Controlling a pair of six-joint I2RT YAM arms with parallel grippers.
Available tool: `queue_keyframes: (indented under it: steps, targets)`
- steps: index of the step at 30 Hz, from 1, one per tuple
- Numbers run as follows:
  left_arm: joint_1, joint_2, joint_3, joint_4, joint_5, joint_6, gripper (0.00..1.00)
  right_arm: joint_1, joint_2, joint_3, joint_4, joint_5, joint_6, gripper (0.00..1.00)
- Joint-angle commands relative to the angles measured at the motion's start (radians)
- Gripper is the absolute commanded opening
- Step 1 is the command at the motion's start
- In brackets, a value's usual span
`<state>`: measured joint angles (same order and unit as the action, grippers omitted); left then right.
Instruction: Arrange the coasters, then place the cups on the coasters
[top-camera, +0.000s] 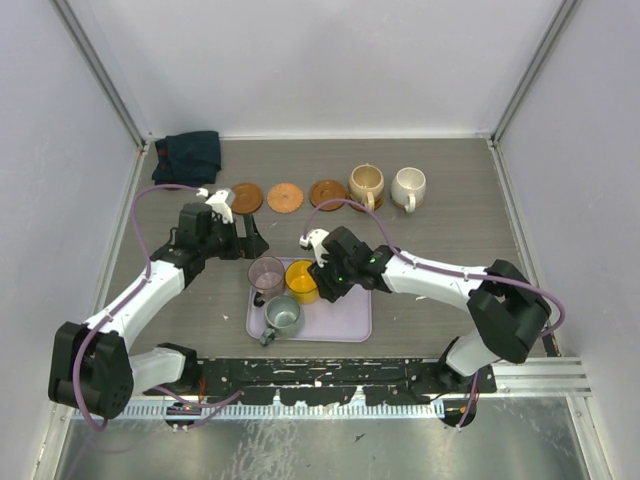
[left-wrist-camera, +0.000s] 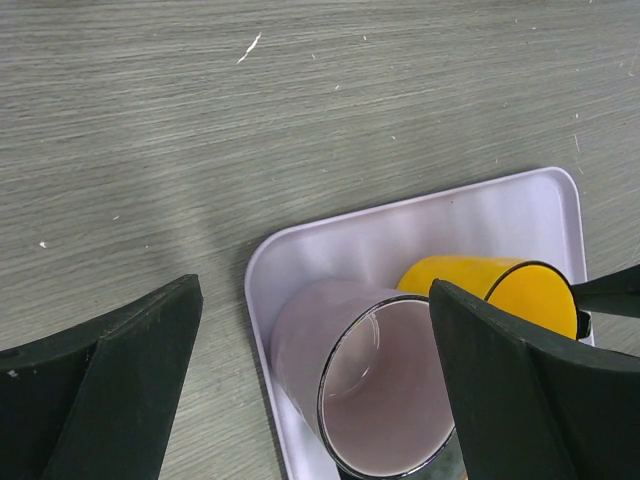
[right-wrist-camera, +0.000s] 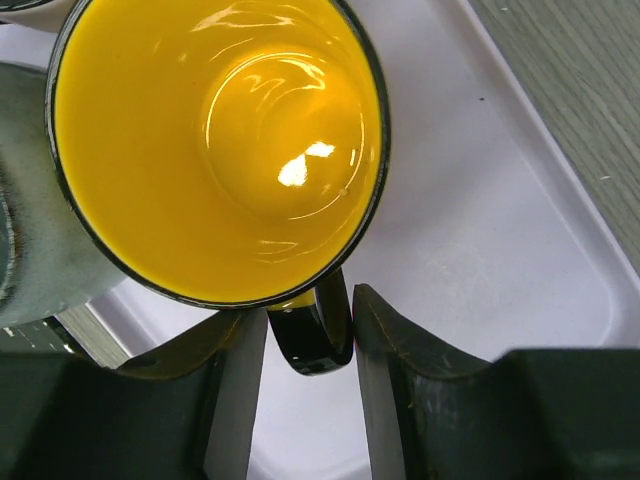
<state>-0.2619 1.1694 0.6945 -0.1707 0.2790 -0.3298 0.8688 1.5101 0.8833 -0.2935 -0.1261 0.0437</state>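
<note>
On the lavender tray (top-camera: 345, 320) stand a mauve-pink cup (top-camera: 266, 274), a yellow cup (top-camera: 301, 282) and a grey-green cup (top-camera: 282, 316). My right gripper (top-camera: 322, 275) is over the tray. In the right wrist view its jaws (right-wrist-camera: 308, 330) flank the dark handle (right-wrist-camera: 315, 335) of the yellow cup (right-wrist-camera: 220, 140). My left gripper (left-wrist-camera: 315, 290) hangs open above the mauve-pink cup (left-wrist-camera: 330, 350). Three bare brown coasters (top-camera: 246, 197) (top-camera: 285, 197) (top-camera: 328, 193) lie in a row at the back. To their right stand a tan cup (top-camera: 366, 185) and a cream-white cup (top-camera: 408, 187).
A dark folded cloth (top-camera: 190, 152) lies in the back left corner. The grey-green cup (right-wrist-camera: 40, 250) stands close in front of the yellow one. White walls enclose the table on three sides.
</note>
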Motion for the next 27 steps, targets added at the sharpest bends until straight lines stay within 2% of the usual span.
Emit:
queue_keyframes:
  steps: [1,12,18,20,24,27]
  targets:
    - [-0.004,-0.016,0.005,0.024,-0.011,-0.004,0.98,0.035,-0.016,0.046,0.004,-0.027,0.002,0.45]
    - [-0.004,0.014,0.016,0.036,0.002,-0.012,0.98,0.089,0.052,0.093,-0.045,0.072,0.01,0.52]
    - [-0.004,0.012,0.013,0.036,0.001,-0.011,0.98,0.101,0.114,0.125,-0.051,0.12,0.014,0.51]
    - [-0.004,0.012,0.012,0.034,0.0,-0.011,0.98,0.106,0.129,0.133,-0.052,0.129,0.016,0.43]
    - [-0.004,0.01,0.01,0.033,-0.002,-0.009,0.98,0.115,0.14,0.139,-0.055,0.131,0.024,0.16]
    - [-0.004,0.008,0.008,0.032,-0.002,-0.009,0.98,0.121,0.132,0.138,-0.055,0.132,0.026,0.06]
